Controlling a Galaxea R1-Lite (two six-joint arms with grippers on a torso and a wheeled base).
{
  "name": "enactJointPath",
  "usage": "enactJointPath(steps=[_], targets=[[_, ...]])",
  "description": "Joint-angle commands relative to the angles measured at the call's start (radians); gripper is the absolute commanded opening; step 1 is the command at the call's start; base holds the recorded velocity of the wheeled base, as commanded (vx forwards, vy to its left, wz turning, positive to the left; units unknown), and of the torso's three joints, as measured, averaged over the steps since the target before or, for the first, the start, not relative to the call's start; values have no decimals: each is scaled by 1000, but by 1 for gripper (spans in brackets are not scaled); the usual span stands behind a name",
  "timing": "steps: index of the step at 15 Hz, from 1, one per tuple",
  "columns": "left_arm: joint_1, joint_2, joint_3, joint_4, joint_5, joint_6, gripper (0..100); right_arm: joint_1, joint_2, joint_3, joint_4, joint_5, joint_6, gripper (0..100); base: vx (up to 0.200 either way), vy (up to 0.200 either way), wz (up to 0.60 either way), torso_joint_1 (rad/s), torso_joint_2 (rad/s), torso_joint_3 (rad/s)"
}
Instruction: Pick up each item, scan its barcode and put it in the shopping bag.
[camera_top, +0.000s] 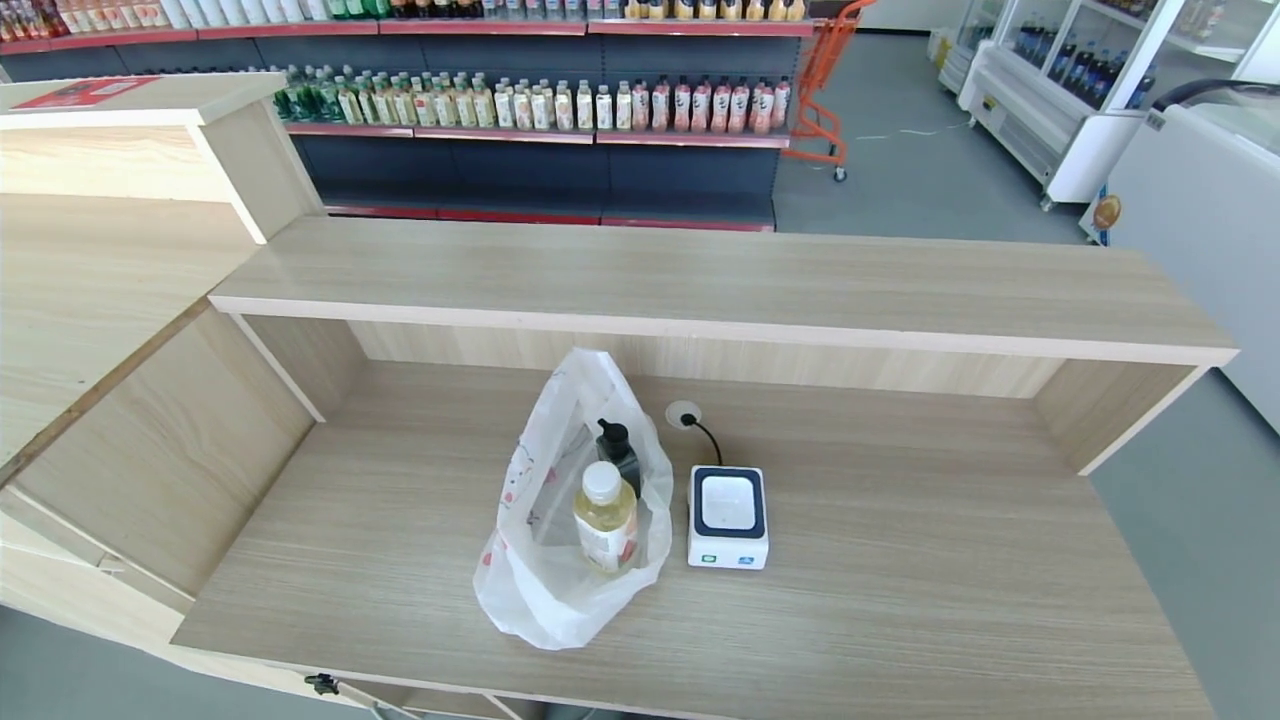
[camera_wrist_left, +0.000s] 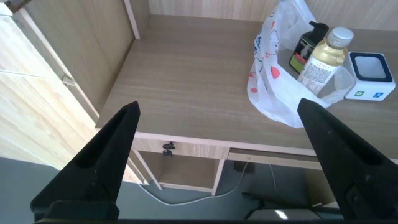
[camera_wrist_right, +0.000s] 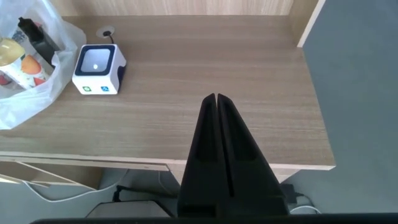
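Translucent white plastic shopping bag (camera_top: 545, 590), centre frame beside the white square scanner (camera_top: 728, 515) — holds a pale-yellow bottle (camera_top: 605, 515) and black pump bottle (camera_top: 617, 450), partly veiled. Left gripper (camera_wrist_left: 219, 107) spread wide, empty; right gripper (camera_wrist_right: 216, 98) pressed together, empty.

The shopping bag (camera_top: 530, 585) was translucent white with red prints; the scanner (camera_top: 728, 515) white, navy-framed; the surface (camera_top: 900, 580) pale woodgrain.

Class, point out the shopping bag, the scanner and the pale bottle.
shopping bag (camera_top: 530, 590), head view, lower white plastic.
scanner (camera_top: 728, 503), head view, its top window.
pale bottle (camera_top: 605, 525), head view, its label.
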Motion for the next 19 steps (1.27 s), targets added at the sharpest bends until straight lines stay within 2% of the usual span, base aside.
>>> enactJointPath(steps=[1, 2, 19], targets=[[0, 0, 0, -1, 0, -3, 100, 0, 4, 0, 0, 0, 0, 0, 200, 0, 0, -2, 2, -2], [0, 0, 0, -1, 0, -3, 100, 0, 4, 0, 0, 0, 0, 0, 200, 0, 0, 2, -2, 2], [0, 0, 0, -1, 0, -3, 100, 0, 4, 0, 0, 0, 0, 0, 0, 0, 0, 0, 0, 0]])
